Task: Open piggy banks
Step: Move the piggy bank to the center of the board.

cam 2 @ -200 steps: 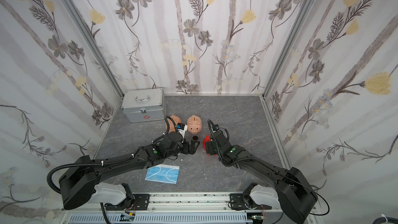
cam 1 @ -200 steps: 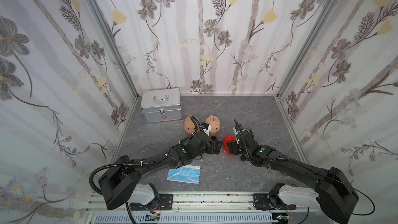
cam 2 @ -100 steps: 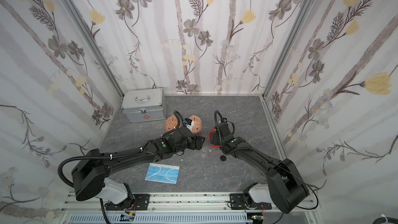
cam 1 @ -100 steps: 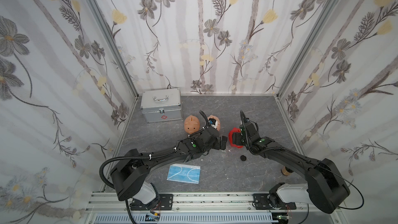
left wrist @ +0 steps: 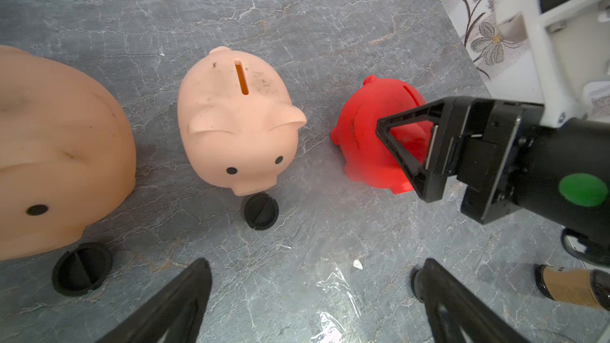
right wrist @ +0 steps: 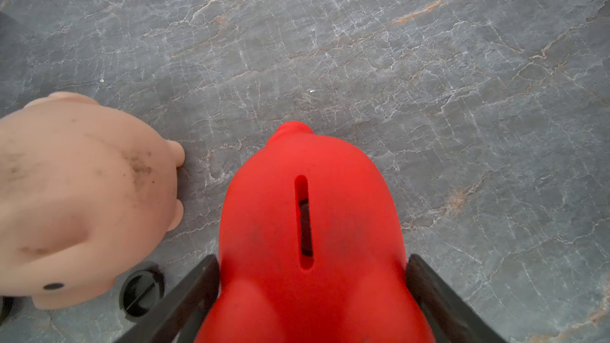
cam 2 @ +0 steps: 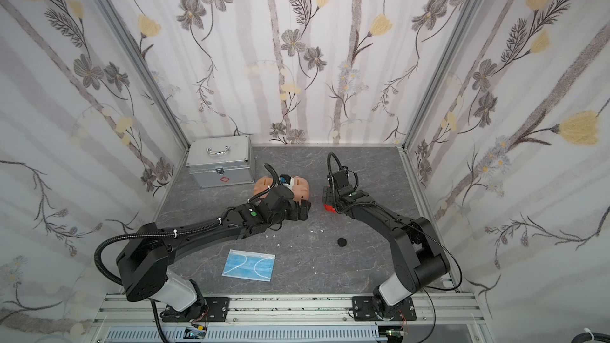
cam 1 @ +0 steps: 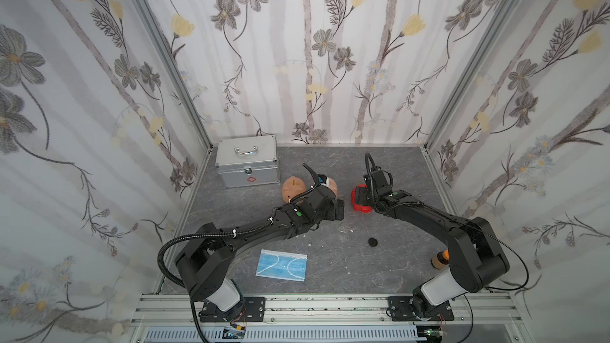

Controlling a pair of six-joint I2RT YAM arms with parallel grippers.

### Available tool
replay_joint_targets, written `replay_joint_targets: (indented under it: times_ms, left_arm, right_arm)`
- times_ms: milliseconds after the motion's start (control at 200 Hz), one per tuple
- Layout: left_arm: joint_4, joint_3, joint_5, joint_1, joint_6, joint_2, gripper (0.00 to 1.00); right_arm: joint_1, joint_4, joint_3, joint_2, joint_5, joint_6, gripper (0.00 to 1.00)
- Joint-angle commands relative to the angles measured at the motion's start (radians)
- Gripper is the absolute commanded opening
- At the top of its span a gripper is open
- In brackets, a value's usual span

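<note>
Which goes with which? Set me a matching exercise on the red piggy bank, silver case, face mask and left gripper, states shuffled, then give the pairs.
1. red piggy bank
2. silver case
3. face mask
4. left gripper

A. open, empty
B. back left corner
C. gripped by the right gripper
D. lying flat near the front

Pairs: 1-C, 2-B, 3-D, 4-A

Red piggy bank (right wrist: 310,226), peach-pink piggy banks (left wrist: 237,120), black plugs (left wrist: 261,211), all on grey pale-veined tabletop (right wrist: 330,44).
</note>
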Motion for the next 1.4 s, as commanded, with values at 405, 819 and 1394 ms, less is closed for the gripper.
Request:
replay_joint_targets:
  times_ms: [405, 819, 1394]
  left_arm:
    - [0.001, 0.028, 0.018, 0.016, -0.005, 0.015, 1.00]
    - [0.001, 0.016, 0.016, 0.015, -0.015, 0.004, 1.00]
    - [0.082, -0.122, 0.052, 0.016, 0.005, -0.133, 1.00]
  right_arm:
    - [-0.033, 0.050, 0.078, 0.078, -0.023, -0.083, 0.77]
    - [-0.032, 0.045, 0.123, 0.119, -0.031, -0.054, 0.80]
    - [-0.032, 0.036, 0.090, -0.096, -0.066, -0.039, 0.99]
